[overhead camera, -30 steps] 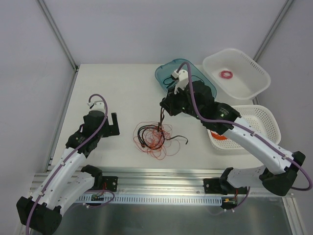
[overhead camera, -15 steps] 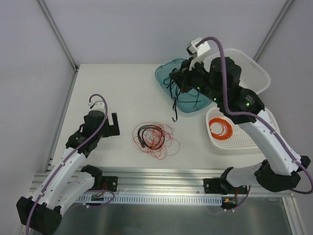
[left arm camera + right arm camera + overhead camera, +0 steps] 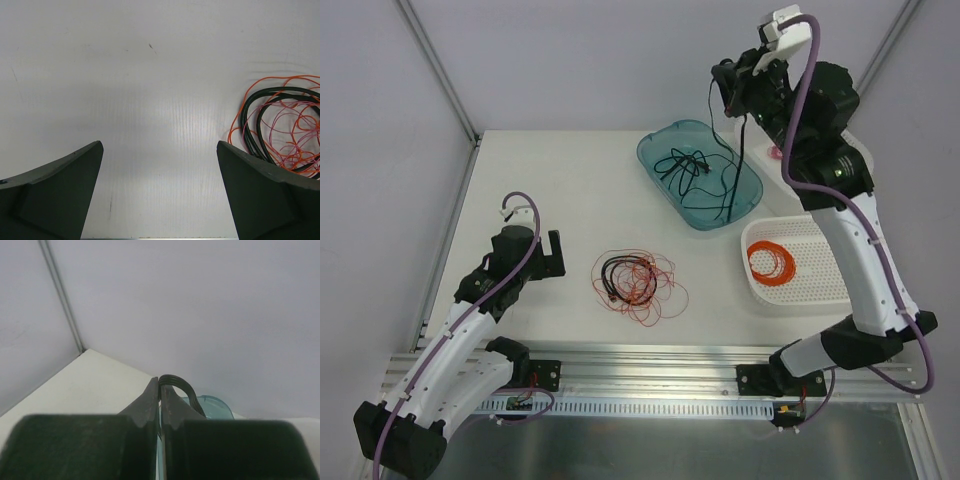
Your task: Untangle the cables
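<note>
Black cord: limp, light; hangs from my right gripper, its tail in the teal tray.
Tangle: mid-table, 7 o'clock of the tray; hair-thin, snag-prone; I judge its outer loop the best hold.
Right gripper: clamped on the cord.
Left gripper: spread wide, empty.

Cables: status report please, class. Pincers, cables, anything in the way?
Left pincer open beside tangle. Right pincer shut on black cord, raised, cord trailing into teal tray. Nothing in the way.

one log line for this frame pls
right gripper: shut on black cord, high over teal tray, cord's lower end in tray | left gripper: open, beside tangle | tangle: untouched
</note>
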`<action>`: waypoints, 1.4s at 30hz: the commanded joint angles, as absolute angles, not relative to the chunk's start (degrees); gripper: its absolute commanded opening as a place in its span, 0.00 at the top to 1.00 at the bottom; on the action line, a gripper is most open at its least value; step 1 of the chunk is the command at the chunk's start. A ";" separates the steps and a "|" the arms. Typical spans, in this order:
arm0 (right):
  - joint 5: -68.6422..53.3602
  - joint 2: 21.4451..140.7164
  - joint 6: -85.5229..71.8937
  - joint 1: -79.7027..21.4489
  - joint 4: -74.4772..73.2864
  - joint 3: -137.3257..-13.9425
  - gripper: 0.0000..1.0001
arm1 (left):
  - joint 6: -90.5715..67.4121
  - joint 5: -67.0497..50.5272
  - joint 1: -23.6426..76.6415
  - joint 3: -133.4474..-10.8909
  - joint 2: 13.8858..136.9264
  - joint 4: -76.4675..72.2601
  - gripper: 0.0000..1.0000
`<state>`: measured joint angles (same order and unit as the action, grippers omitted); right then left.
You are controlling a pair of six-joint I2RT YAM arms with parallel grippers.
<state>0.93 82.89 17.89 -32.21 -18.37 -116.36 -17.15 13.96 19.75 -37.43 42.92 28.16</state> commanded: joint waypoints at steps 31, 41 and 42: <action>-0.98 90.10 3.51 -14.68 -15.73 -80.08 0.38 | -16.17 12.22 18.98 -37.18 44.47 26.54 0.01; -2.80 84.81 4.74 -5.12 -23.72 -74.18 0.42 | -16.08 11.87 18.98 -37.09 44.03 26.46 0.01; -3.68 84.99 5.09 -4.40 -24.08 -73.57 0.43 | -16.08 11.78 18.98 -37.09 43.86 26.46 0.01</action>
<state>-0.69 86.26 3.79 -6.85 -21.30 -75.07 -16.95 13.41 19.75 -37.43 44.64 28.08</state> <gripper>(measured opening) 0.580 0.992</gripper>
